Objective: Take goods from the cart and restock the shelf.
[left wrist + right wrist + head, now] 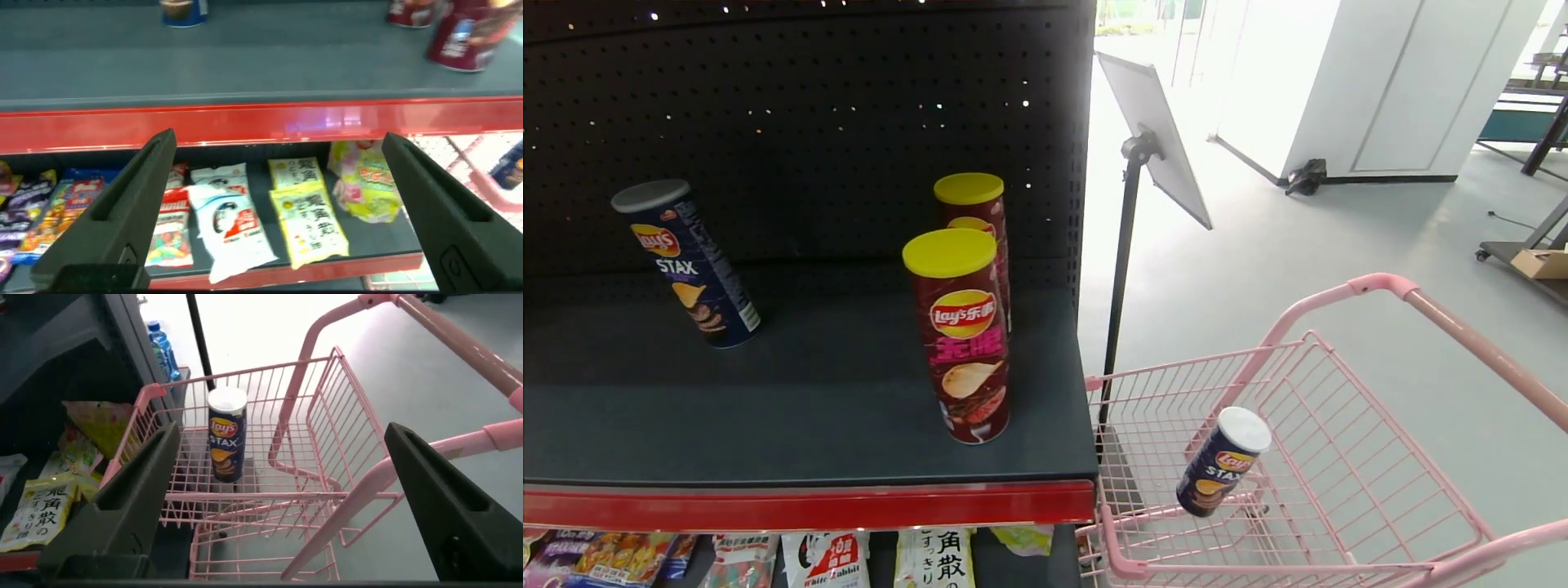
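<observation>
R claw [278, 437] facing cart [151, 394] w/ can [226, 437]

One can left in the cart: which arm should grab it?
Right. The right gripper is open and faces into the pink cart, where the blue can stands. The left gripper points at the snack bags under the shelf, with the cart off to its side.
</observation>
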Controlling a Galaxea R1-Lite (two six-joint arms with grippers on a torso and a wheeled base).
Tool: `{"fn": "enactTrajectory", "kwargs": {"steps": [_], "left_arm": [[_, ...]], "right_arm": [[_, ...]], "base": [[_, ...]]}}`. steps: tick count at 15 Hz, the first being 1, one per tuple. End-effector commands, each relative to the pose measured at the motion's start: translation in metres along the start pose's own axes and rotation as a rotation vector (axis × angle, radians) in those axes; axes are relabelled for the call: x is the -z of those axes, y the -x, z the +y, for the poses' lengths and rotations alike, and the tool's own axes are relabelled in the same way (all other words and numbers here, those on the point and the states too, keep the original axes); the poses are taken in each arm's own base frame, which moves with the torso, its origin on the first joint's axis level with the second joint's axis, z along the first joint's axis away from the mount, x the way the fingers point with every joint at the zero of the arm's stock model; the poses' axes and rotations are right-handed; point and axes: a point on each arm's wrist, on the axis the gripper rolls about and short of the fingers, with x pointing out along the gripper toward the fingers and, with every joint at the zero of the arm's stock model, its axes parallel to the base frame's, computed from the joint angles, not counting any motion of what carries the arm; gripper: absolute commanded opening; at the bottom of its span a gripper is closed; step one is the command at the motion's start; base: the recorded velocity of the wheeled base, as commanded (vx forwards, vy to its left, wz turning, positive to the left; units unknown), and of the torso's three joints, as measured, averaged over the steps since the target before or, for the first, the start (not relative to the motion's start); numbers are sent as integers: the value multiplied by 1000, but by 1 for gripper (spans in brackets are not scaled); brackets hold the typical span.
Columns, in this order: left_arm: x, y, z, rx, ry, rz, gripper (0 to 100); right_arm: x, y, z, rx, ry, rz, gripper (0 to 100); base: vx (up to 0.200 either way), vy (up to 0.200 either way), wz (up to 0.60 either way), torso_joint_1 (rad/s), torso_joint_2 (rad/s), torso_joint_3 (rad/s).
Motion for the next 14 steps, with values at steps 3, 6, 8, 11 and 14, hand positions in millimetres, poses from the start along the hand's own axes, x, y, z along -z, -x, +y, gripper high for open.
{"fn": "enactTrajectory", "kwargs": {"steps": [3,6,8,11,14], "left_arm": [[0,0,0,0,2,0,100],[0,0,0,0,2,2,100],[1,0,0,0,2,3,100],[0,0,0,0,2,2,100],[0,0,0,0,2,0,100]], "right_arm": [[0,0,0,-1,1,1,100],[0,0,0,-1,1,1,100],[0,0,0,-4,-3,-1,100],[0,0,0,-4,-6,-1,100],[0,0,0,-4,-6,-1,100]], "base": [[0,0,0,0,0,0],[0,0,0,0,0,0],[0,0,0,-45,106,62],[0,0,0,-147,339,183],[0,0,0,-152,377,219]]}}
